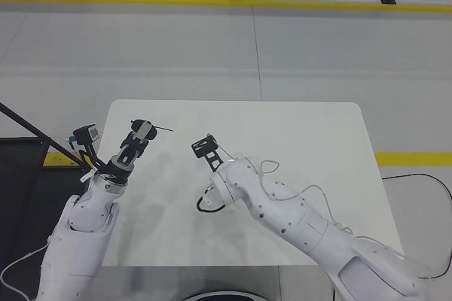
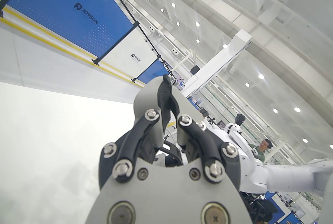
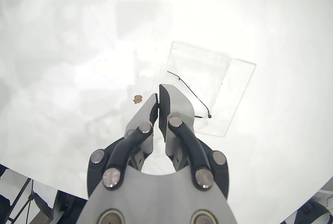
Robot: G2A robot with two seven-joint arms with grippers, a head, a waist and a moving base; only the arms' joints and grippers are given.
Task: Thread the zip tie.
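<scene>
Right gripper point(image 3: 158, 102) closed, pads pressed flat together, nothing pinched. Just past its fingertips and off to one side, flat on a clear sheet point(image 3: 235, 95): a zip tie point(image 3: 192, 92), apart from the pads. Long axis oblique to the fingers' line, square head at the nearer end, thin tail trailing away across the sheet. Beside the head, a short dark stub, too small to identify.

From above, a thin dark line toward the far-left corner of the worktop point(image 1: 286, 196), short of the far edge and running roughly along it, between the two grippers; another tie. Left gripper point(image 1: 141, 129) right at the end of that line nearer the worktop's left edge, tipped upward, fingers together. Pinching it, held up in the air.

Judged: left arm already holding a tie, right gripper set apart toward the worktop's middle. Likely need for the coming move: one end held steady, tail brought to the head along the strand's axis, not across it.
</scene>
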